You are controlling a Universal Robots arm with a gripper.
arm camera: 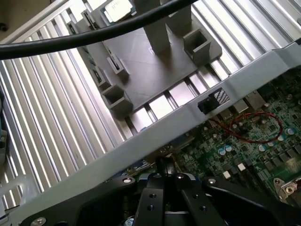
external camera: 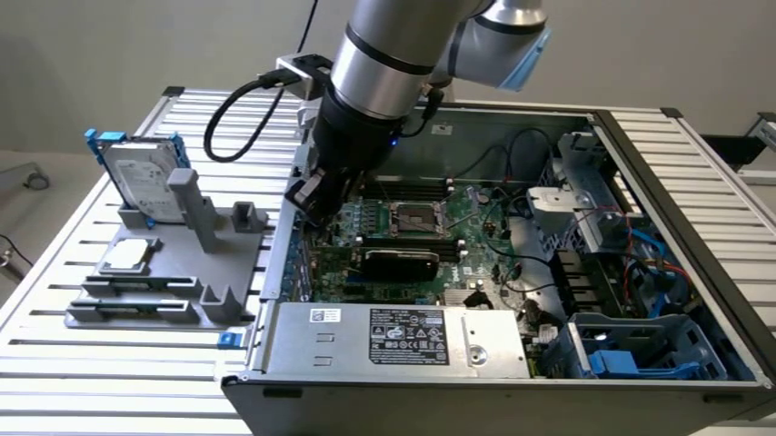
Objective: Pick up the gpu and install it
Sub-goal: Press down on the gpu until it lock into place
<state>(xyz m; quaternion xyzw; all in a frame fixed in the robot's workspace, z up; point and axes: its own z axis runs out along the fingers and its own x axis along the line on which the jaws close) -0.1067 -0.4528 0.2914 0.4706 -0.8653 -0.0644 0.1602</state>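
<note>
- While the silver and black arm reached down into the open grey computer case point(external camera: 510, 359) in the exterior view, its dark claw point(external camera: 313, 202) hung just inside the case wall on the exterior view's left, low over the green motherboard point(external camera: 467, 250).
- And there was the gpu point(external camera: 401, 263), the card with the glossy black rounded shroud, lying down on the motherboard just below the square silver processor socket point(external camera: 412, 216), apparently in a slot already.
- Its long axis ran across the picture, from the exterior view's left to its right.
- So the card lay toward the exterior view's right of the claw and a little nearer the camera, close by but not touching it.
- Out on the slatted metal table point(external camera: 73, 272), the grey plastic parts stand point(external camera: 158, 291) carried a silver hard drive in a blue frame point(external camera: 140, 173) and a small square silver chip point(external camera: 129, 256).
- Over to the wrist view: the black claw body point(arm camera: 164, 197) sat above the motherboard's edge, with the case's grey wall point(arm camera: 235, 87) crossing the picture and the grey stand point(arm camera: 150, 70) on the table beyond.
- A black cable point(arm camera: 94, 33) swept across in front of the stand.
- Nothing showed between the claw's fingers, so I judged it empty, but how wide it stood I could not tell.
</note>
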